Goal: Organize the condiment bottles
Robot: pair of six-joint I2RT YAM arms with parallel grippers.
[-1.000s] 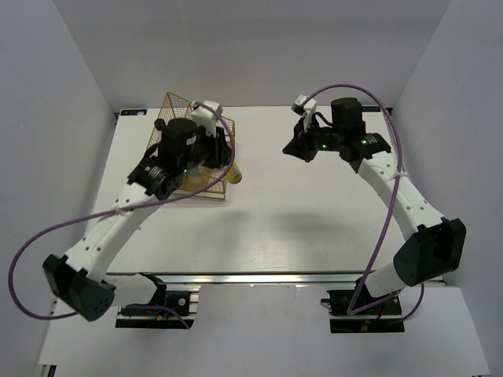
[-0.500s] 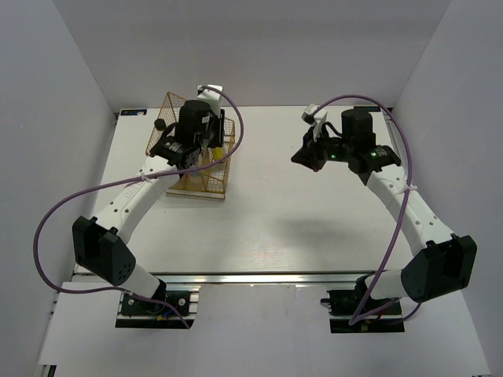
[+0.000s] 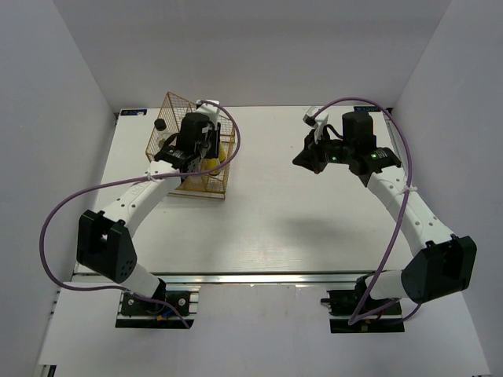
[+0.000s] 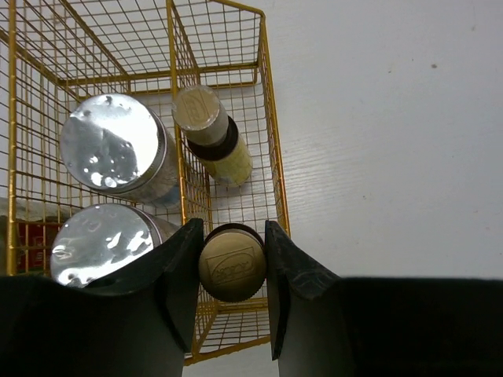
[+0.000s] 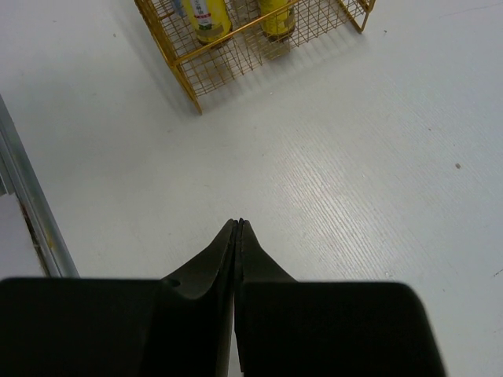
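Far-left corner: rack (image 4: pixel 268 157) held two jars (image 4: pixel 112 149), a red-labelled bottle (image 4: pixel 27 243) barely seen, and one yellow bottle (image 4: pixel 212 137). L gripper (image 4: pixel 232 236) was clamped on the 2nd yellow bottle (image 4: pixel 231 267) by its cap, at the rack's right side; can't tell if seated. Prob. light, stiff, w/ a smooth round cap that could twist, so gripping across the cap suits. R gripper (image 5: pixel 238 229) was pinched closed, empty, toward the far-right corner.

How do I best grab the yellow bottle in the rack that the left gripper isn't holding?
Grip the yellow bottle by its cap, from straight above: it stands upright, and the gold wire rack walls in its sides.
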